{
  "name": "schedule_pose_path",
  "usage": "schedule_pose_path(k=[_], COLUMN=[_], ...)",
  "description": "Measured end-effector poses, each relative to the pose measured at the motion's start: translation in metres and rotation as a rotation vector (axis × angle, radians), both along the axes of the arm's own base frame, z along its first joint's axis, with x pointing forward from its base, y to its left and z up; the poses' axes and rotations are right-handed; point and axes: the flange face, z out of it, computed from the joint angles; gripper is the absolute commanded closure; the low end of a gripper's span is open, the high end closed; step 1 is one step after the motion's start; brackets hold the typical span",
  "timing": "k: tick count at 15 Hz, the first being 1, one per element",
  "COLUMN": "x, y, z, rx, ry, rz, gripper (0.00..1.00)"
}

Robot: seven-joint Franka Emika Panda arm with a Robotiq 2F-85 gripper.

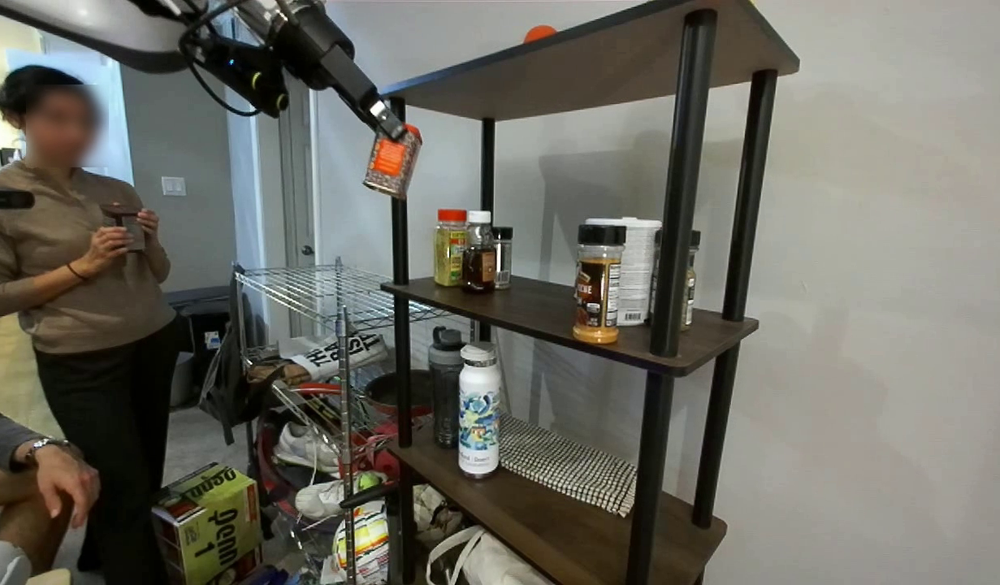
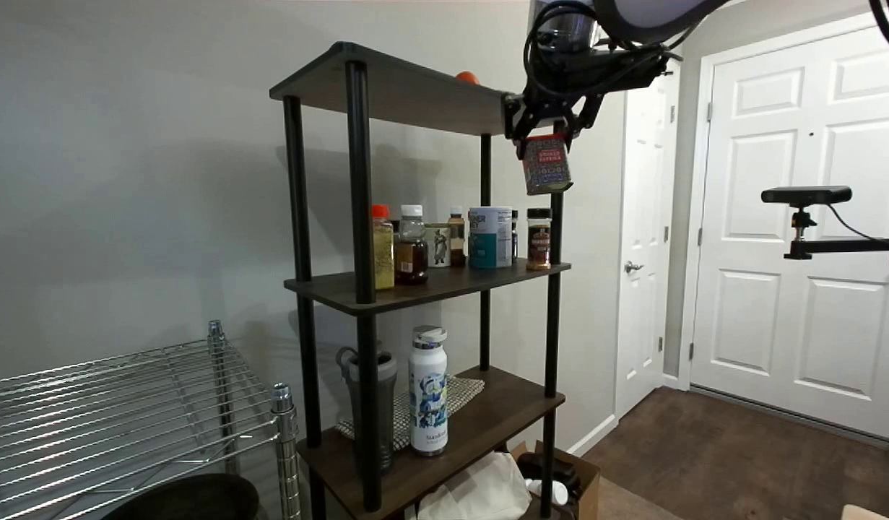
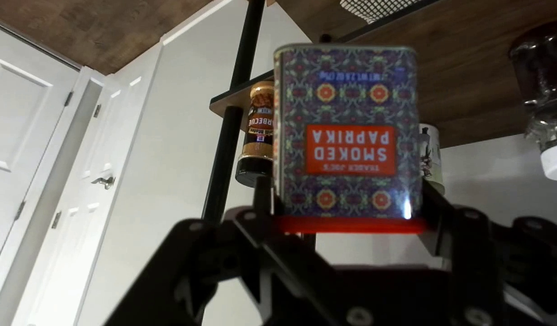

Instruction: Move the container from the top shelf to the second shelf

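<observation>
The container is a patterned tin with a red lid and orange-red label, boxy with rounded edges. It shows in both exterior views (image 1: 392, 166) (image 2: 547, 170) and, upside down, in the wrist view (image 3: 348, 104). My gripper (image 2: 544, 144) is shut on its sides near the lid, as the wrist view (image 3: 348, 199) also shows. The tin hangs tilted in the air, by the rack's front, lower than the top shelf (image 1: 581, 73) (image 2: 415, 90) and above the second shelf (image 1: 532, 305) (image 2: 458, 282). In the wrist view the second shelf (image 3: 468, 86) lies behind it.
The second shelf holds a barbecue jar (image 1: 599, 284), a white canister (image 1: 636, 272), a yellow red-capped jar (image 1: 450, 248) and a dark syrup bottle (image 1: 478, 264). Black posts (image 1: 685, 179) stand at the corners. An orange object (image 1: 540, 32) sits on the top shelf. A person (image 1: 77, 219) stands nearby.
</observation>
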Motion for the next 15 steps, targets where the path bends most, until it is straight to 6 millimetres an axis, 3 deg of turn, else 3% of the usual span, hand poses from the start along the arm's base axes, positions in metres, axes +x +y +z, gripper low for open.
schedule_pose_path(k=[8,15], x=[0.033,0.061], y=[0.008,0.001], z=[-0.019,-0.042], rx=[-0.010,-0.038], ry=[-0.146,-0.242], rz=[-0.001,-0.062], gripper=[0.52,0.52])
